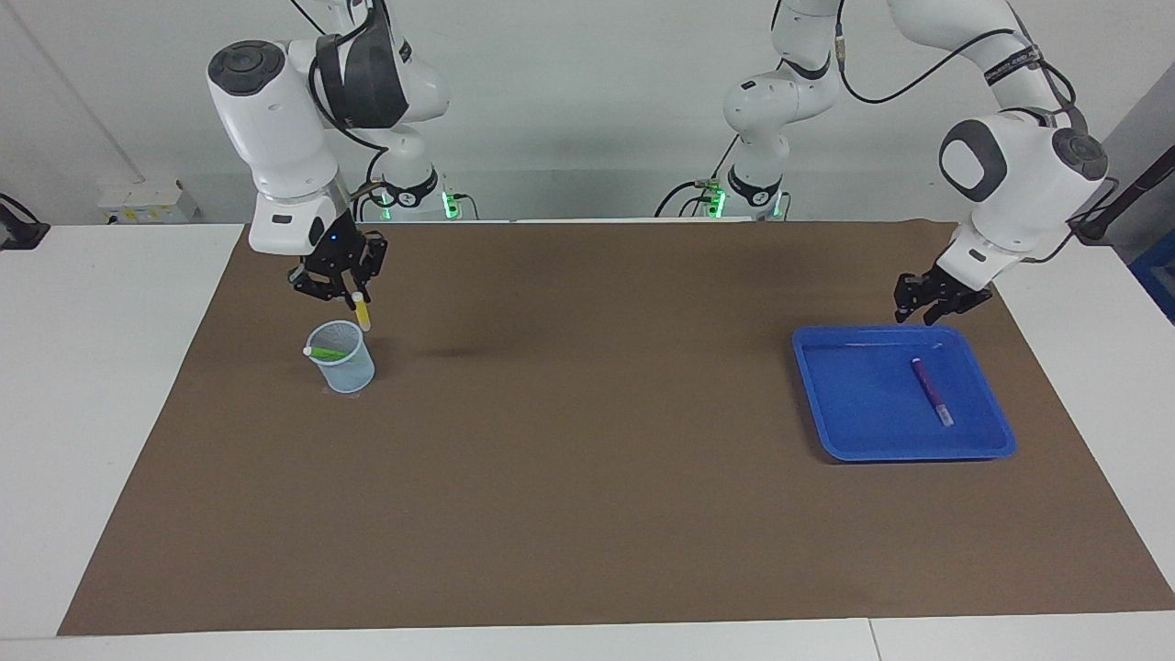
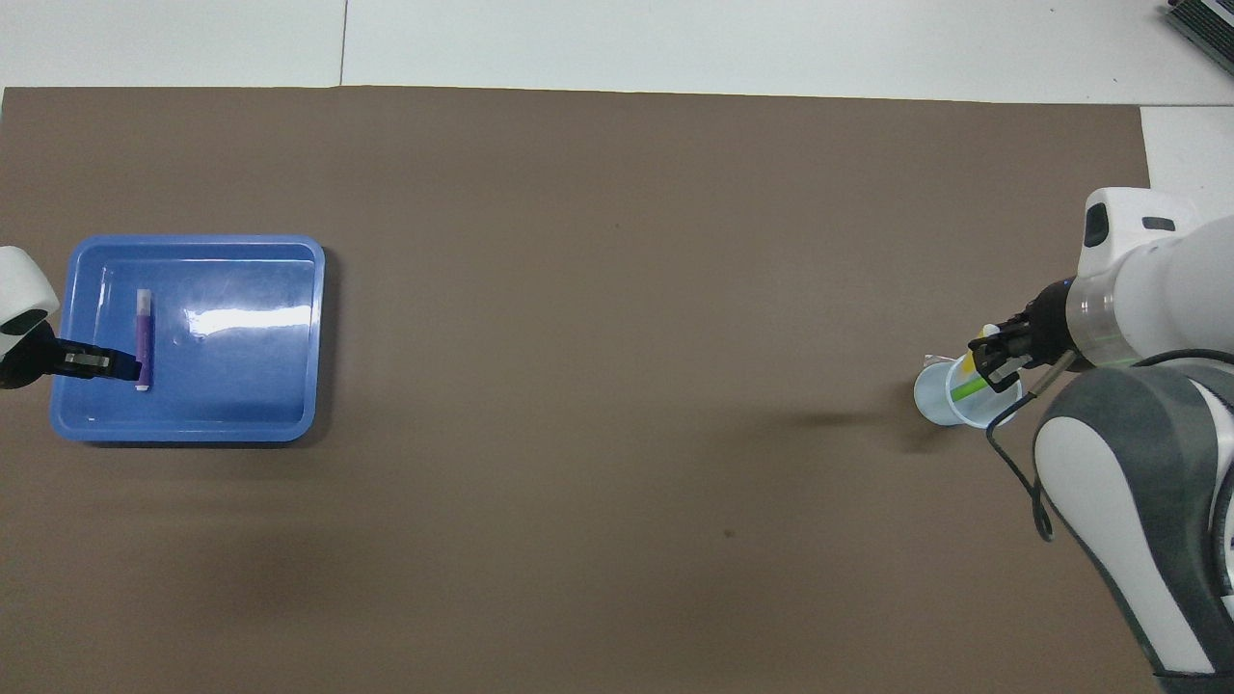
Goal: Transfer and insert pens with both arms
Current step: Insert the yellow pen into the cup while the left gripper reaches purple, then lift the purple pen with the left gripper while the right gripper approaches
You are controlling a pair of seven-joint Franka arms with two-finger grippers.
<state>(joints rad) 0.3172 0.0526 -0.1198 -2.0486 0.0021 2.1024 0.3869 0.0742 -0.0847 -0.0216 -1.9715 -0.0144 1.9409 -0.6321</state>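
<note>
My right gripper (image 1: 346,292) is shut on the yellow pen (image 1: 363,313) and holds it tilted over the rim of a pale translucent cup (image 1: 344,367). The pen's lower end is just above the cup. The green pen (image 1: 326,352) leans inside the cup, whitish tip up. In the overhead view the right gripper (image 2: 998,355) covers part of the cup (image 2: 937,400), the green pen (image 2: 967,388) and the yellow pen (image 2: 985,333). The purple pen (image 1: 932,390) lies flat in the blue tray (image 1: 863,404). My left gripper (image 1: 925,308) is open and empty over the tray's edge nearest the robots, apart from the purple pen (image 2: 144,337).
A brown mat (image 1: 587,459) covers the table between the cup at the right arm's end and the blue tray (image 2: 241,366) at the left arm's end. A thin black stand (image 1: 1134,188) rises beside the left arm.
</note>
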